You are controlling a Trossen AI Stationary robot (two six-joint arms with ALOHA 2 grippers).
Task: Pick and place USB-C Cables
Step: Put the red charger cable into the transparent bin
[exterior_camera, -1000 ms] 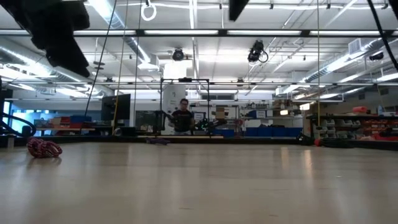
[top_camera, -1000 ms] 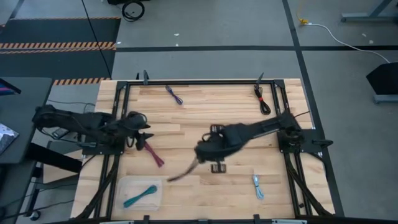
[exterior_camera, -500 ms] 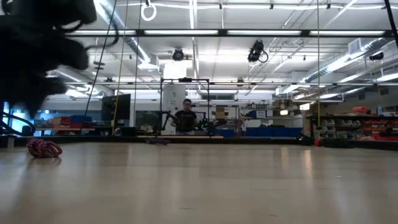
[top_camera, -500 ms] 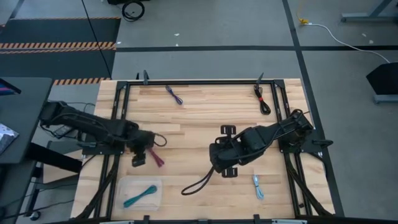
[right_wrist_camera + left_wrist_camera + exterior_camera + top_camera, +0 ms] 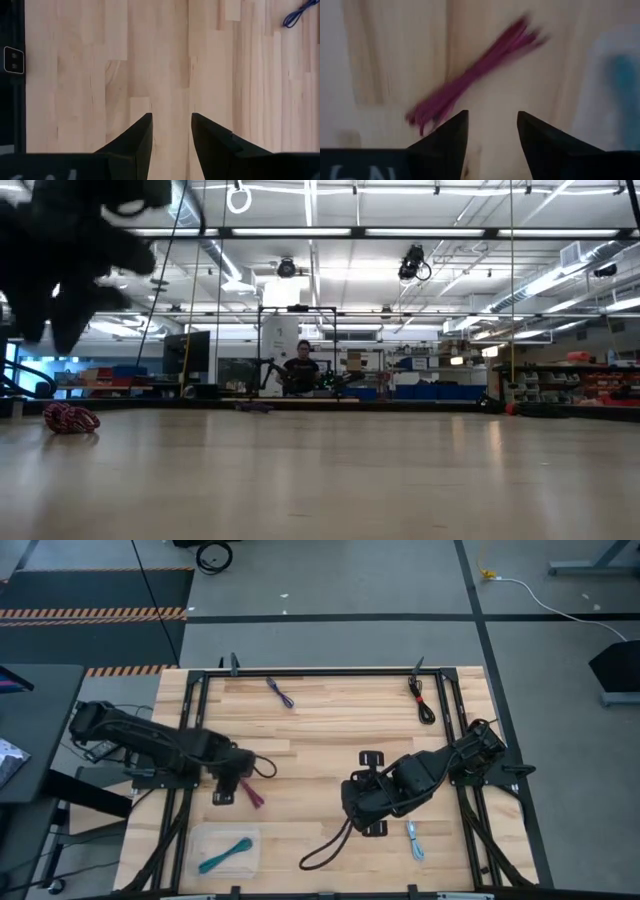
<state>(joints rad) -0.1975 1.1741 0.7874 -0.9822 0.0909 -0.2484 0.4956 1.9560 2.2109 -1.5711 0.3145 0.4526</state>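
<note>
The maroon-red cable [image 5: 251,795] lies on the wooden table, also showing in the left wrist view [image 5: 475,75] and the low view [image 5: 70,418]. My left gripper [image 5: 234,783] [image 5: 492,130] hangs open just above it, touching nothing. My right gripper [image 5: 365,808] [image 5: 171,132] is open and empty over bare wood at the table's middle. The teal cable [image 5: 225,853] lies in a clear tray [image 5: 205,835]. The light blue cable [image 5: 414,838] lies near right, the purple cable [image 5: 280,692] far left, and the black-and-red cable [image 5: 424,698] far right.
A black frame [image 5: 320,671] runs along the table's edges. A loop of the right arm's black wiring [image 5: 325,850] hangs near the front edge. The purple cable shows far off in the right wrist view [image 5: 295,15]. A person [image 5: 300,370] stands far behind the table.
My left gripper has gone toward the table's near edge, coming over the maroon-red cable. My right gripper has gone toward the near edge and the right, its wiring loop trailing along. The cables have not moved.
</note>
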